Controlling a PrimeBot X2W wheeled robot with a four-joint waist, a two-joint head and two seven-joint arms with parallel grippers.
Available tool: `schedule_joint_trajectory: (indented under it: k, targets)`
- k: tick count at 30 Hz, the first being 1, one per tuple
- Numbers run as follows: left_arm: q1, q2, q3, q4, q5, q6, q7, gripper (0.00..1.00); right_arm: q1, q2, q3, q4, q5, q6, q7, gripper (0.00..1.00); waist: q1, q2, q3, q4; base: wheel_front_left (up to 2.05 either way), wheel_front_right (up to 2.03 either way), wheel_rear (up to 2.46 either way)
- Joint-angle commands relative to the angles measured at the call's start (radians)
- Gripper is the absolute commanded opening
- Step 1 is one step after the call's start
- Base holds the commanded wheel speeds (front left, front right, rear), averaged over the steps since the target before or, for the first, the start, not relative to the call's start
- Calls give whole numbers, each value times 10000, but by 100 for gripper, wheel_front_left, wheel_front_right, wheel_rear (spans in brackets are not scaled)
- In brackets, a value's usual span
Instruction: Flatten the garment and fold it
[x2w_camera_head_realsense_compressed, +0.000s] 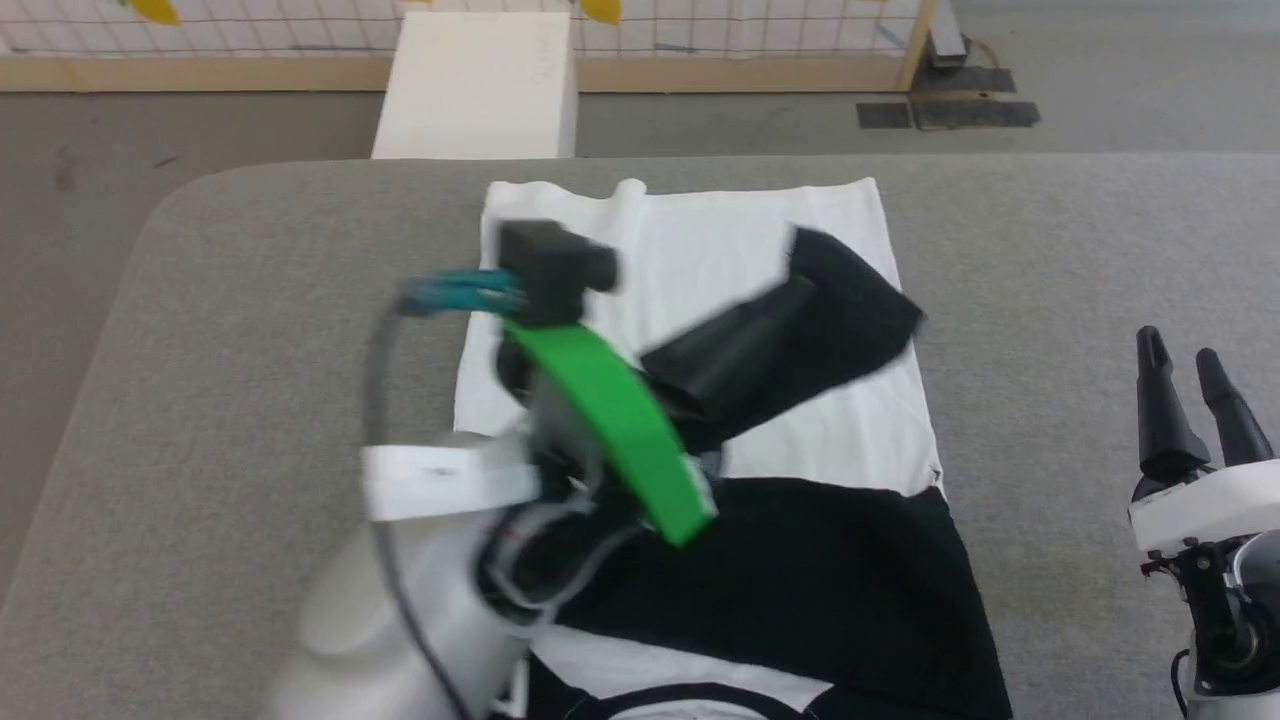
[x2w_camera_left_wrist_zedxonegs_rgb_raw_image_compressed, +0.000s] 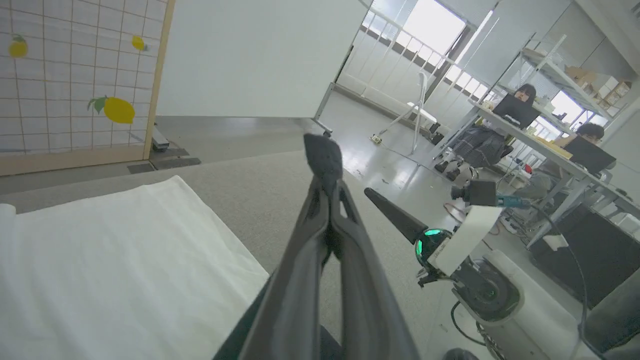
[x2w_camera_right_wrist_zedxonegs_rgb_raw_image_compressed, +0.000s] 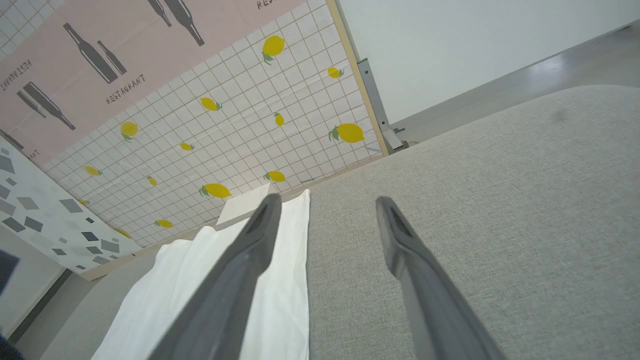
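Pink wall panel (x2w_camera_right_wrist_zedxonegs_rgb_raw_image_compressed: 140, 45), right wrist view: "RESTAURANT" in dark capitals beside the bottle silhouettes, readable once. A second copy is cut off at the top edge, and a third at the left edge is turned and partly cropped. White block (x2w_camera_head_realsense_compressed: 478, 85), head view: a faint scribble, possibly writing, unreadable.

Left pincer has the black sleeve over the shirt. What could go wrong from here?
The left pincer seems to pinch the sleeve at its tips alone; it could slip out.
The sleeve lies slanted across the garment, so releasing may leave a crooked fold.
The right pincer stands open beside it; nothing pins the garment against dragging.
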Motion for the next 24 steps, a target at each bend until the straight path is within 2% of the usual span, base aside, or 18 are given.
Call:
schedule_joint_trajectory:
  k: [1,6,13,14,15,16,20,24]
  targets:
    - [-226,-250,-369,313,155,-70,-102,0,-9,-1,53,63,89,-13,-109,100,1,0,208,-354,0,0,0]
    - [-517,-929,-1685,1651,330,-70,-485,0,-60,-1,108,201,175,-13,-266,100,1,0,483,-820,0,0,0]
    - [-825,-914,-3789,3840,589,-70,-47,0,-112,-1,228,380,318,-13,-502,100,1,0,839,-1379,0,0,0]
    - [-807,-923,-3943,4012,510,-70,7,5,-110,-1,228,399,327,-13,-529,100,1,0,867,-1415,0,0,0]
    - [-748,-950,-4048,4187,288,-70,93,47,-105,-1,220,419,335,-13,-560,100,1,0,889,-1436,0,0,0]
    - [-729,-970,-4106,4256,112,-70,135,100,-96,-1,204,431,336,-13,-582,100,1,0,901,-1440,0,0,0]
    - [-890,-945,-4012,4305,-545,-71,271,100,-61,-1,65,458,304,-13,-643,100,1,0,912,-1304,0,0,0]
    - [-1235,-765,-3286,4091,-1042,-69,-41,100,-81,-1,73,481,239,-13,-604,100,1,0,745,-1021,0,0,0]
